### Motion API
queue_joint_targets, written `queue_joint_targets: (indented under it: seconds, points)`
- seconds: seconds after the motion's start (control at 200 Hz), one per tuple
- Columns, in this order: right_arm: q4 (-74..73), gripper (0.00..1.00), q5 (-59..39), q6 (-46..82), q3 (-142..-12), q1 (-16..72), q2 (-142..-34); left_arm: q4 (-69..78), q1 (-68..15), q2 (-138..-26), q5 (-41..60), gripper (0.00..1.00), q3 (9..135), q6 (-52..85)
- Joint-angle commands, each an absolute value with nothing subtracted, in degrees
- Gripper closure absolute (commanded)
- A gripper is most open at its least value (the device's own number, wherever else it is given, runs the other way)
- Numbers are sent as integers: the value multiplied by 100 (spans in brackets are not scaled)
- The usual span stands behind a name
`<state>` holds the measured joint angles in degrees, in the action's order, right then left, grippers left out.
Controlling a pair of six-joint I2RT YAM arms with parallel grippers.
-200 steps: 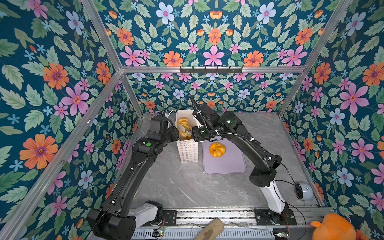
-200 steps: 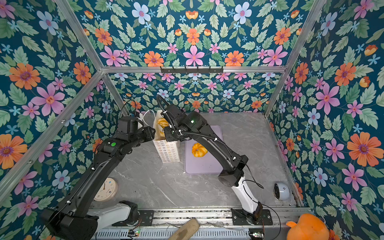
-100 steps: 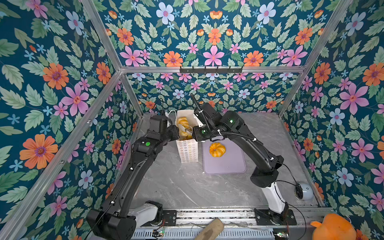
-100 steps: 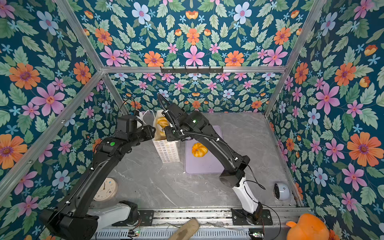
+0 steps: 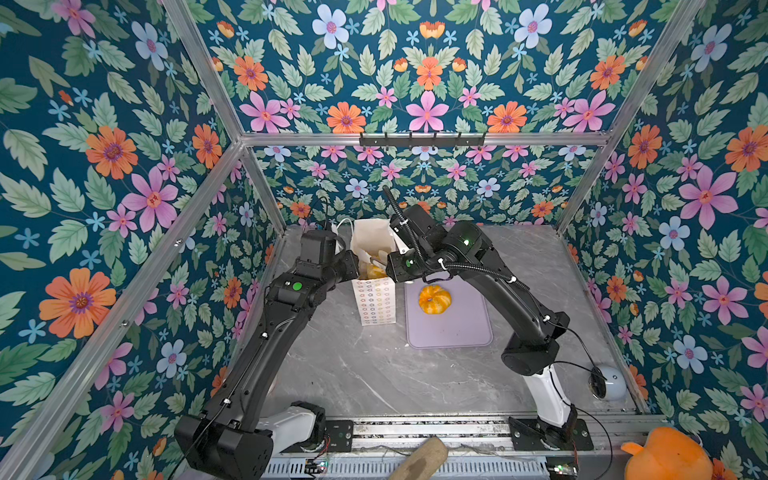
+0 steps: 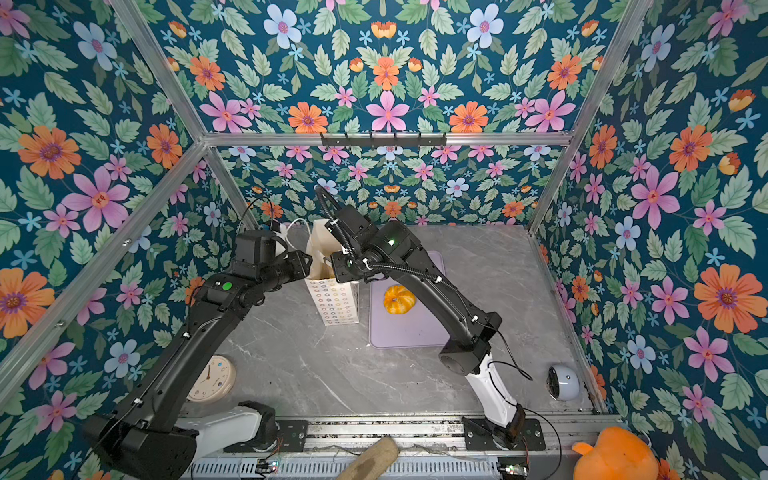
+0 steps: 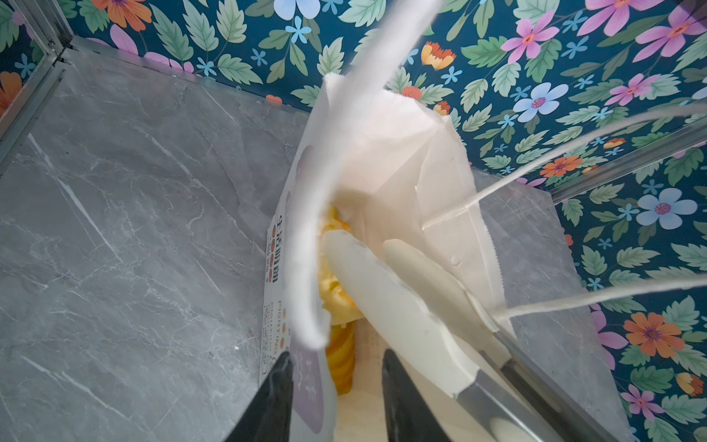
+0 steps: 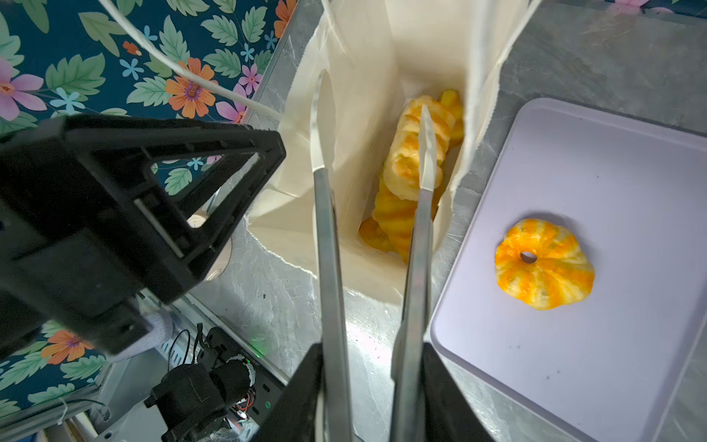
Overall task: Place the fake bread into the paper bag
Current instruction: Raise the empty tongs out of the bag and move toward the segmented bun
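Right end effector [image 8: 375, 126] over glossy bread [image 8: 417, 153]

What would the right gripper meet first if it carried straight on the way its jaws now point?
Judging by the right wrist view, the right gripper points down into the open paper bag, so it would probably first meet the fake bread piled inside. One tip already overlaps it, though contact is unclear.

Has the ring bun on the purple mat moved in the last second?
No. The ring bun sits at the same spot on the purple mat.
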<state>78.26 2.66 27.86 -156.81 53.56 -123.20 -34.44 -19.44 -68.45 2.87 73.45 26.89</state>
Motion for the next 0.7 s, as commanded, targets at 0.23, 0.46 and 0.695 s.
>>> queue_joint_targets:
  seconds: [0.23,0.46,0.695]
  points:
    - [7807,63,152,2606,-15663,5361,-11729,-3322,-1942,-6856,246,60,7262,2664]
    - [7719,62,-60,2452,-15265,5361,-10943,-3290,-1935,-6882,209,59,7243,2654]
    - [7638,62,296,2329,-14352,5354,-9942,-3248,-1934,-6899,270,58,7249,2671]
